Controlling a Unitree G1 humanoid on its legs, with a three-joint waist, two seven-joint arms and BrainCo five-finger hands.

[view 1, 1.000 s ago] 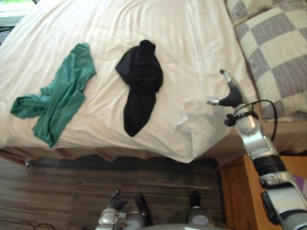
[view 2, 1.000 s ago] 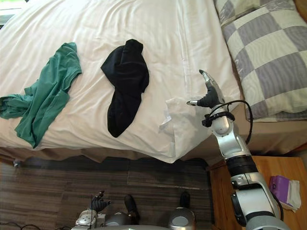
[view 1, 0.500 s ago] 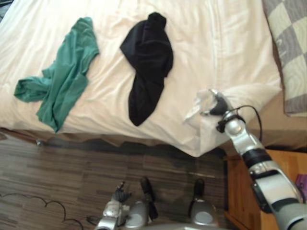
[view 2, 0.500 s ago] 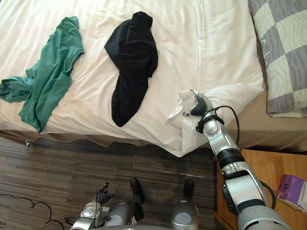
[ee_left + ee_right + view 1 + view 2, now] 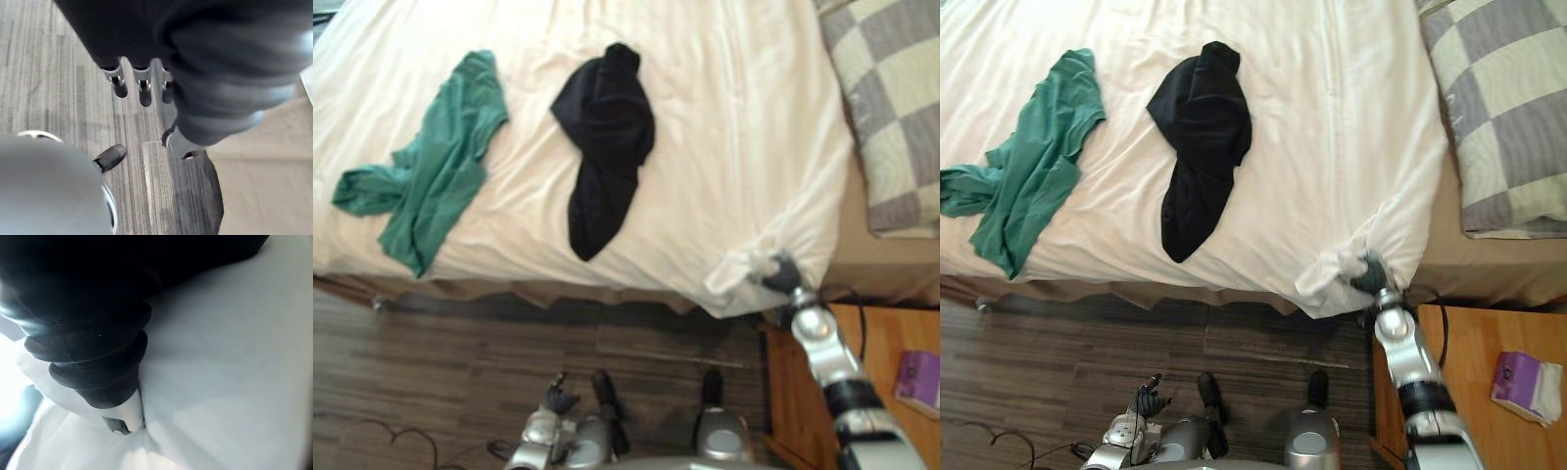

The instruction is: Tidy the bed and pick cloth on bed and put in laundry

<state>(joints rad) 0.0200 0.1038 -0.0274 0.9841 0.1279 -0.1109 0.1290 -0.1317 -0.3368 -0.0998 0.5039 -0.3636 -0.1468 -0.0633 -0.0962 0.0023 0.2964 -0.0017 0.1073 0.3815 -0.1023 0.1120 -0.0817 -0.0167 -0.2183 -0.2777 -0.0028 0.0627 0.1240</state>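
Your right robot hand (image 5: pixel 1368 275) grips bunched white duvet (image 5: pixel 1332 147) corner, lower right; left robot hand (image 5: pixel 554 399) released, bottom; green shirt (image 5: pixel 435 181) left, black garment (image 5: pixel 604 137) centre.

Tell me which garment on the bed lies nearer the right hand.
The black garment. The green shirt lies beyond it on the white duvet, farther from the right hand at the duvet's near corner.

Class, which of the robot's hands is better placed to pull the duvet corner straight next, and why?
Right. The right hand is at the bunched corner of the duvet, while the left hand hangs open down by the floor, well away from it.
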